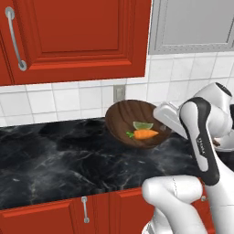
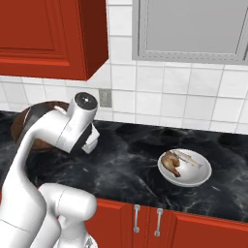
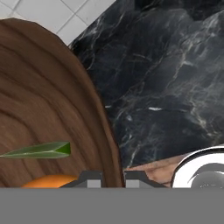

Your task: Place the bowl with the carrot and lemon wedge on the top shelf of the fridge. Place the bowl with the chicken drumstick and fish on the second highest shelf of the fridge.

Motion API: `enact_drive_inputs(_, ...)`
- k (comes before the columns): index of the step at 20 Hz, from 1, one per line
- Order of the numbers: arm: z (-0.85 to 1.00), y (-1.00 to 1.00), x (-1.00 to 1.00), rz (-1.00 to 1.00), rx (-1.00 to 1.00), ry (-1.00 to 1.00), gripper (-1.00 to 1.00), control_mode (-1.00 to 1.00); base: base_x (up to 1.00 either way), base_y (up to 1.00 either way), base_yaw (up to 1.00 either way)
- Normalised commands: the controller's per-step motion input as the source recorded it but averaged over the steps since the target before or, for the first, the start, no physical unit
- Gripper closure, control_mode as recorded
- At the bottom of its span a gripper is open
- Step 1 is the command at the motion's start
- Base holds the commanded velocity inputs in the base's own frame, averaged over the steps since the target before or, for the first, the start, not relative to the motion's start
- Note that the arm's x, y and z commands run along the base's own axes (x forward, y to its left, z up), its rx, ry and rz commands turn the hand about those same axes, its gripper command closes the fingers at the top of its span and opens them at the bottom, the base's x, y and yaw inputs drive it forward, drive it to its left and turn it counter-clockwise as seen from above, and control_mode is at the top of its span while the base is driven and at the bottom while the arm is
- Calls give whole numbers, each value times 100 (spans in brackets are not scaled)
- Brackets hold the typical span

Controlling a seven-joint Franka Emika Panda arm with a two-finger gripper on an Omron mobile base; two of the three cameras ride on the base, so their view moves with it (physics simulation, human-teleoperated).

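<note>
The dark brown wooden bowl [image 1: 123,119] hangs tilted above the black counter, its inside facing the left base camera. The orange carrot [image 1: 146,134] and the lemon wedge [image 1: 142,125] lie low in it. My gripper [image 1: 162,121] is shut on the bowl's right rim. In the hand view the rim of the bowl [image 3: 52,100] runs between my gripper's [image 3: 113,180] tips, with the lemon wedge [image 3: 41,150] and carrot [image 3: 52,180] beside them. The white bowl [image 2: 196,178] holds the chicken drumstick [image 2: 170,163] and fish [image 2: 188,158] on the counter to the right. The fridge and its shelves are out of view.
Black marble counter [image 1: 55,160] runs below red wall cabinets [image 1: 77,36] and a grey cabinet door [image 2: 193,29]. White tiled backsplash with an outlet [image 1: 119,93] stands behind the bowl. Red base cabinets [image 2: 160,223] line the front.
</note>
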Motion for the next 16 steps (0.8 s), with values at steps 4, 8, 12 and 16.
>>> enact_drive_inputs(4, 0, 0, -1, 0, 0, 0, 100, -100, 0, 0, 0)
enact_drive_inputs(8, 0, 0, 0, 0, 0, 0, 100, 100, -31, 0, 0)
enact_drive_inputs(12, 0, 0, 0, 0, 0, 0, 100, 100, -46, 0, 0)
enact_drive_inputs(16, 0, 0, 0, 0, 0, 0, 100, 100, -48, 0, 0)
